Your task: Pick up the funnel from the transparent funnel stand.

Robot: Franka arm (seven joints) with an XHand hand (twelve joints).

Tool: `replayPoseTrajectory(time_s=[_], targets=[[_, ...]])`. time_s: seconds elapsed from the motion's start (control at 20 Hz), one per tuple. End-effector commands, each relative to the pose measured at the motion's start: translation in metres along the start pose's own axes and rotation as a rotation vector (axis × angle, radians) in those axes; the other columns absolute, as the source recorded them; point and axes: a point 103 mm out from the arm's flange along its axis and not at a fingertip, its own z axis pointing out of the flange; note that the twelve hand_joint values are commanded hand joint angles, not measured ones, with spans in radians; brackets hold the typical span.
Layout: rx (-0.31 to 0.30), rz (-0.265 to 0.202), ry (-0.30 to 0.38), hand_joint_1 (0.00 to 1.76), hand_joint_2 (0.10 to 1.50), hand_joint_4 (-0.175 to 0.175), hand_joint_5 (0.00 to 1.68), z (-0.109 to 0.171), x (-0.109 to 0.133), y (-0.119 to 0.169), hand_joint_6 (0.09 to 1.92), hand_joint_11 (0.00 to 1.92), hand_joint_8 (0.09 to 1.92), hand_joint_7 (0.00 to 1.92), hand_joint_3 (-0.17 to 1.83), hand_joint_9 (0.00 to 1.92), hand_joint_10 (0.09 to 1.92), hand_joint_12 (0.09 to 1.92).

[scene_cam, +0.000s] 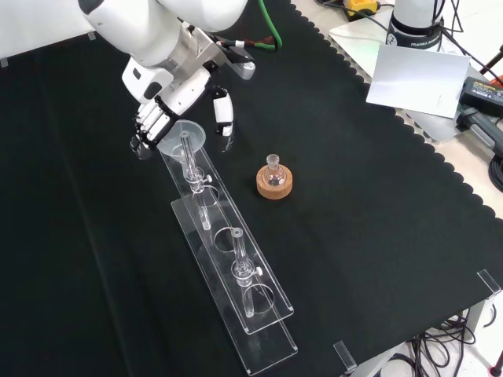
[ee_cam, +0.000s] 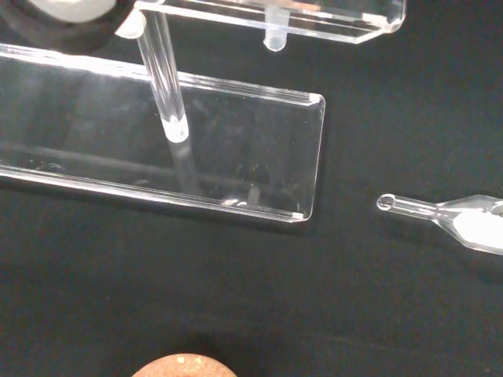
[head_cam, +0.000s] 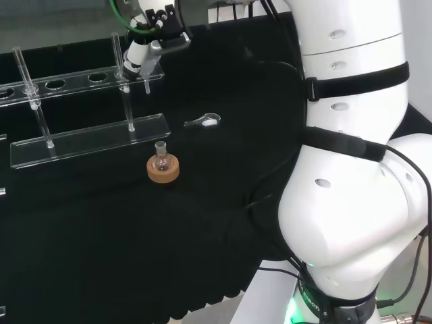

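Front view shows the hand [scene_cam: 161, 110] at the far end of the transparent funnel stand [scene_cam: 236, 271], which lies as a long clear rack across the black cloth [scene_cam: 377, 204]. The funnel [scene_cam: 185, 140] sits in the last hole of the upper shelf at that end, its wide mouth up and its stem going down through the shelf. The fingers [scene_cam: 149, 124] are bent and reach down on the left of the funnel's rim, while the thumb [scene_cam: 224, 114] points down on the right of it, so the funnel stands between them. The hand is partly open around the funnel; whether any finger already touches the rim cannot be told. To the right of the stand a small flask [scene_cam: 273, 171] stands upright on a cork ring [scene_cam: 274, 185], apart from the stand.

In the head view the hand [head_cam: 143, 57] is above the right end of the stand's upper shelf [head_cam: 74, 79], and a small clear spoon-like piece [head_cam: 202, 122] lies on the cloth to the right of the lower plate.

Wrist view looks down at the corner of the lower plate [ee_cam: 259, 157], with one clear post [ee_cam: 165, 86] rising from it and the same clear piece [ee_cam: 448, 220] lying beside it.
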Motion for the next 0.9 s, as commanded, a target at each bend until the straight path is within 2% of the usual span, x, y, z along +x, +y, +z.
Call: replayPoseTrajectory(time_s=[0.05,0.5,0.75,0.9], targets=[[0.024,0.015,-0.013,0.75,0.65,-0.056,0.00,0.0027,0.0023,0.0032,0.09,0.23,0.29,0.00,0.33,0.05,0.90,1.54],[0.002,0.027,-0.038,0.75,0.63,-0.066,0.10,0.0023,0.0009,0.0026,0.09,0.24,0.61,0.01,0.42,0.23,0.80,1.54],[-0.047,0.039,-0.095,0.76,0.65,-0.072,0.31,-0.0017,0.0010,-0.0009,0.09,0.28,0.74,0.25,0.47,0.46,0.71,1.51],[-0.078,0.070,-0.134,0.78,0.67,-0.070,0.41,-0.0056,0.0028,-0.0031,0.09,0.33,0.75,0.39,0.50,0.58,0.65,1.48]])
